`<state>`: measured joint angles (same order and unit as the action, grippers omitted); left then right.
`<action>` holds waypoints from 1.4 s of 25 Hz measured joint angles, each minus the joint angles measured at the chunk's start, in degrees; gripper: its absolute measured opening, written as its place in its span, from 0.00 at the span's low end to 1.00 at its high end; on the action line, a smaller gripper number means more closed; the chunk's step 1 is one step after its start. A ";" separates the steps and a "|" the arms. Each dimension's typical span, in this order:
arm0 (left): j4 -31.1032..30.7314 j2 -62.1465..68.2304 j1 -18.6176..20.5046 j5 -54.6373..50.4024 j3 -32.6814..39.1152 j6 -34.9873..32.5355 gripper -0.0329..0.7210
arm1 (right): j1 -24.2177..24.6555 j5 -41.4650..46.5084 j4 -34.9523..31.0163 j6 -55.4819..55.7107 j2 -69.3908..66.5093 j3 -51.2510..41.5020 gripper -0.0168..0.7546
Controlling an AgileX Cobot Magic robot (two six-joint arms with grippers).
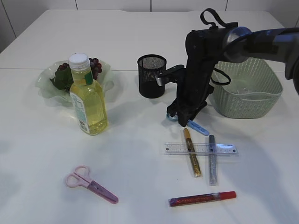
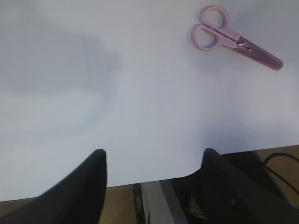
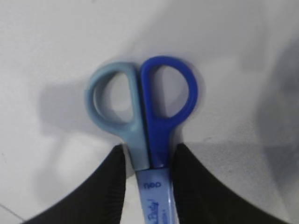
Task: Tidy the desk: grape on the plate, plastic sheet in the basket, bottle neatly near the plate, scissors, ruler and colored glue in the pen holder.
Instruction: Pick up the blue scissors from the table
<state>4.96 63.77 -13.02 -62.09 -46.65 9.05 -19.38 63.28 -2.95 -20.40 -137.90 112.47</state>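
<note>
Scissors first. Spotted the blue scissors point(image 3: 154, 140) just in front and to the right of the pen holder point(image 1: 152, 75), loops pointing away from the wrist camera. Found the right pincer point(image 3: 149, 150) still part open around them, pads on both sides of the shank just below the two finger loops, nothing else in between. Not lifted clear of the worktop point(image 1: 140, 37) yet, still resting on it.

Judged them light, rigid and pretty forgiving: hard plastic handles, blades tucked inside a pale sleeve, so no flex and nothing fragile. Looked smooth-sided though, so probably slippery under a weak squeeze, and likely to swing nose-down if pinched too far off balance. Rated the narrow shank under the loops as the sensible place to take hold: flat, parallel sides, close to the balance point, and handy for dropping into the pen holder blade-first.

Saw the left pincer point(image 2: 154, 161) spread wide and empty, hanging over bare worktop far out front-left of the pen holder, with the pink scissors point(image 2: 233, 41) lying well beyond its tips. Noted the ruler point(image 1: 224, 149) and the glitter glue tubes point(image 1: 196, 168) lying further forward of the pen holder, not gripped by anything.
</note>
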 joint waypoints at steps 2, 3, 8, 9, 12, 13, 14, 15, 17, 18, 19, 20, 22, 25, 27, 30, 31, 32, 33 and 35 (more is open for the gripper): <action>0.00 0.00 0.00 0.00 0.00 0.00 0.65 | 0.00 0.00 -0.04 0.00 0.00 0.07 0.35; 0.00 0.00 0.00 0.00 0.00 0.00 0.65 | 0.00 0.00 -0.13 0.00 -0.10 0.14 0.34; 0.00 0.00 0.00 0.00 0.00 0.00 0.65 | 0.00 0.10 -0.26 0.00 -0.09 0.21 0.29; 0.00 0.00 0.00 0.00 0.00 0.00 0.65 | 0.00 0.10 -0.26 0.00 -0.09 0.28 0.28; 0.00 0.00 0.00 0.00 0.00 0.00 0.65 | 0.00 0.44 -0.26 0.00 -0.34 0.94 0.28; 0.00 0.00 0.00 0.00 0.00 0.00 0.65 | 0.00 0.58 -0.26 0.00 -0.46 1.48 0.28; 0.00 0.00 0.00 0.00 0.00 0.00 0.65 | 0.00 0.66 -0.26 0.00 -0.46 2.20 0.28; 0.00 0.00 0.00 0.00 0.00 0.00 0.65 | 0.00 0.96 -0.26 0.00 -0.46 2.76 0.28; 0.00 0.00 0.00 0.00 0.00 0.00 0.65 | 0.00 1.37 -0.26 0.00 -0.46 3.76 0.28; 0.00 0.00 0.00 0.00 0.00 0.00 0.65 | 0.00 1.90 -0.26 0.00 -0.46 4.03 0.28; 0.00 0.00 0.00 0.00 0.00 0.00 0.65 | 0.00 2.33 -0.26 0.11 -0.46 4.32 0.28; 0.00 0.00 0.00 0.00 0.00 0.00 0.65 | 0.00 2.85 -0.26 0.11 -0.46 4.46 0.28; 0.00 0.00 0.00 0.00 0.00 0.00 0.65 | 0.00 4.04 -0.30 0.30 -0.46 4.54 0.28; 0.00 0.00 0.00 0.00 0.00 0.00 0.65 | 0.00 5.44 -0.83 0.30 -0.46 4.54 0.28; 0.00 0.00 0.00 0.00 0.00 0.00 0.65 | 0.00 5.95 -1.52 0.30 -0.32 4.54 0.28; 0.00 0.00 0.00 0.00 0.00 0.00 0.65 | 0.00 6.25 -2.37 0.30 1.29 4.54 0.28; 0.00 0.00 0.00 0.00 0.00 0.00 0.65 | 0.00 6.25 -2.47 0.30 2.00 4.54 0.28; 0.00 0.00 0.00 0.00 0.00 0.00 0.65 | 0.00 6.34 -2.47 0.30 2.93 4.54 0.28; 0.00 0.00 0.00 0.00 0.00 0.00 0.65 | 0.00 6.34 -2.47 0.30 3.88 4.54 0.28; 0.00 0.00 0.00 -0.04 0.00 0.00 0.65 | 0.00 6.34 -2.47 0.30 5.61 4.54 0.28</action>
<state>4.96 63.77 -13.02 -62.13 -46.65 9.05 -19.38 69.62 -5.42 -20.09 -132.28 117.01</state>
